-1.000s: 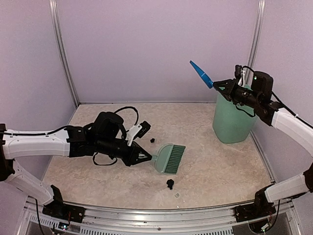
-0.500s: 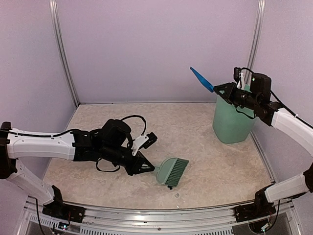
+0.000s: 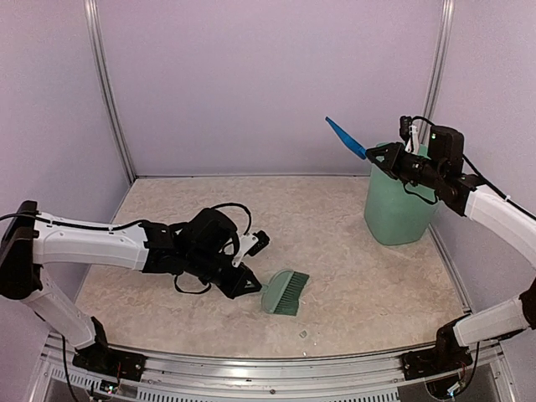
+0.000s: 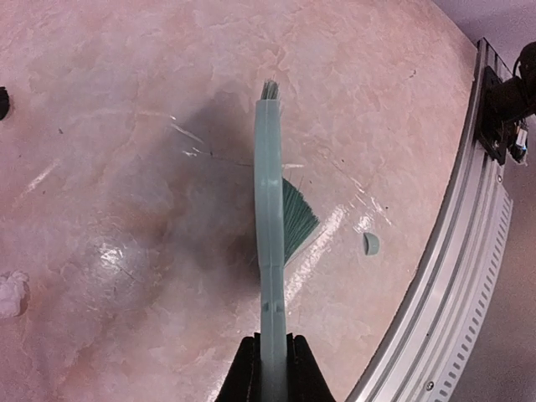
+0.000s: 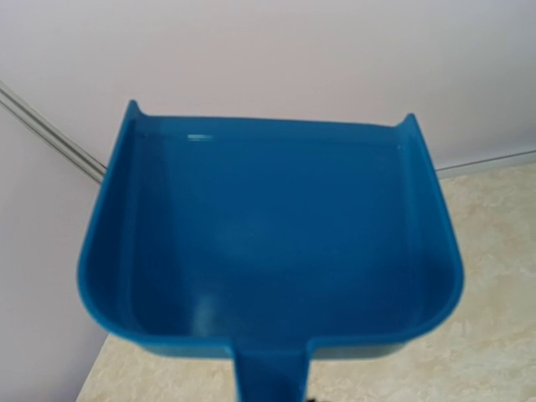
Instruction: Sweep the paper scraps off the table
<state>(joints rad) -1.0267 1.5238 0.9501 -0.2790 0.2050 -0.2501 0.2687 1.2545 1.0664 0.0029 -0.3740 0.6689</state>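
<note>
My left gripper [image 3: 248,285] is shut on the handle of the green hand brush [image 3: 283,291], whose bristles rest on the beige table [image 3: 352,268] near the front middle. In the left wrist view the brush [image 4: 270,193] stands edge-on between my fingers [image 4: 247,368]. Paper scraps show there: a white bit [image 4: 10,293] at the left edge, a black bit [image 4: 2,100] at the upper left, and a small pale bit [image 4: 371,243], also seen by the front rail [image 3: 303,334]. My right gripper [image 3: 378,156] is shut on the handle of the blue dustpan [image 3: 344,136], held high and empty [image 5: 268,251].
The tall mint-green bin [image 3: 400,208] stands at the right back, under my right arm. A metal rail [image 3: 276,360] runs along the near edge [image 4: 456,276]. Lilac walls close in the back and sides.
My left gripper has lowered the brush. The black scrap near the front is no longer seen. The dustpan has tilted a little.
</note>
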